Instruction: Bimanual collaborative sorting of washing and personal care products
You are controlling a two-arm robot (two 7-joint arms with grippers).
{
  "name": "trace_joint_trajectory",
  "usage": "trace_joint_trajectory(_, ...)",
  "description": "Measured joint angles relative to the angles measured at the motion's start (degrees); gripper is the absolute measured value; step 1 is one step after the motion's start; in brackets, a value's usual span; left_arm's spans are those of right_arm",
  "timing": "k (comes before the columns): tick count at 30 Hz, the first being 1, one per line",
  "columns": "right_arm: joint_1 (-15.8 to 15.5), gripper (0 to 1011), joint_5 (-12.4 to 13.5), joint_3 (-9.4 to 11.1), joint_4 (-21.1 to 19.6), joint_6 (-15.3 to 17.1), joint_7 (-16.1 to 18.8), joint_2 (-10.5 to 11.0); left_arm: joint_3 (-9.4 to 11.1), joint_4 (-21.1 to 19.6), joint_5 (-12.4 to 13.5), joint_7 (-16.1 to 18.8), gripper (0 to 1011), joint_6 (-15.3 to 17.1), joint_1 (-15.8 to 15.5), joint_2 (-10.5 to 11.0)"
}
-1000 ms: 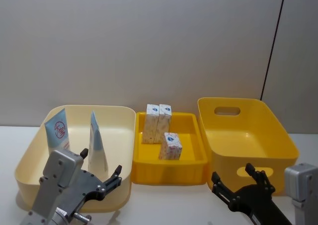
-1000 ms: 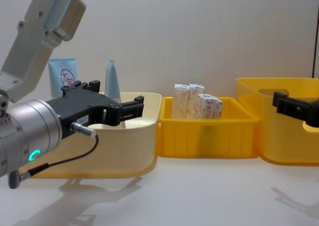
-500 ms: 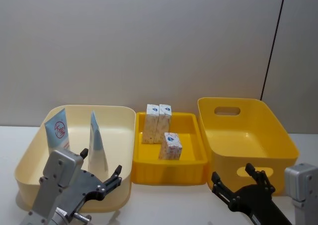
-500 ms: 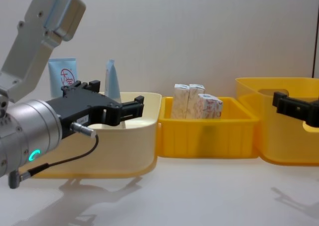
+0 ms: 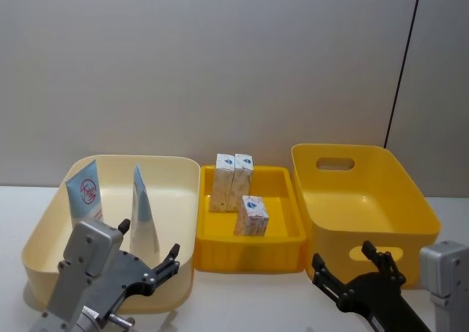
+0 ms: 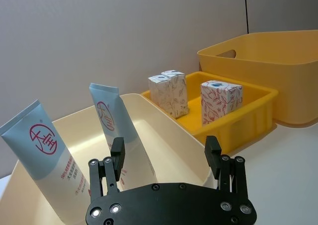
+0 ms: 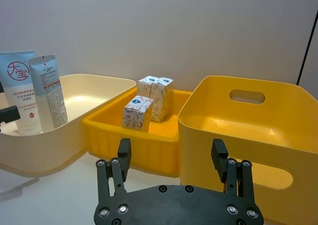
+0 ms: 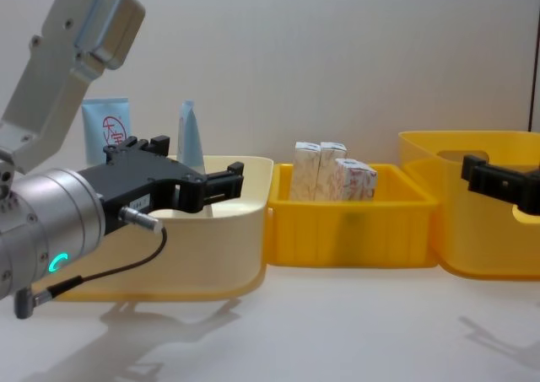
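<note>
Two pale blue-and-white tubes stand in the cream bin on the left: both with a red circle logo. In the small yellow tray in the middle, two white cartons stand side by side at the back, and a third stands nearer me. My left gripper hovers open at the cream bin's near edge, holding nothing. My right gripper is open and holds nothing, in front of the large yellow bin. From the left wrist, only the right tube's lower part shows between the open fingers.
The large yellow bin on the right holds nothing and has handle slots in its end walls. The three containers sit side by side on a white table before a grey wall. Bare table lies in front of the bins.
</note>
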Motion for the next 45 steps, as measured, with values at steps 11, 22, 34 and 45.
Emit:
trace_joint_trajectory(11, 0.0, 1001, 0.0, 0.0, 0.0, 0.0, 0.0, 0.0, 0.0, 0.0, 0.0, 0.0, 1003, 0.0, 0.0, 0.0)
trace_joint_trajectory(22, 0.0, 1001, 0.0, 0.0, 0.0, 0.0, 0.0, 0.0, 0.0, 0.0, 0.0, 0.0, 1003, 0.0, 0.0, 0.0)
trace_joint_trajectory(34, 2.5, 1001, -0.2, -1.4, -2.3, 5.3, 1.1, -0.1, 0.0, 0.0, 0.0, 0.0, 1003, 0.0, 0.0, 0.0)
trace_joint_trajectory(45, 9.1, 1001, -0.4, -4.4, -2.3, 18.0, 2.2, -1.0, 0.0, 0.0, 0.0, 0.0, 1003, 0.0, 0.0, 0.0)
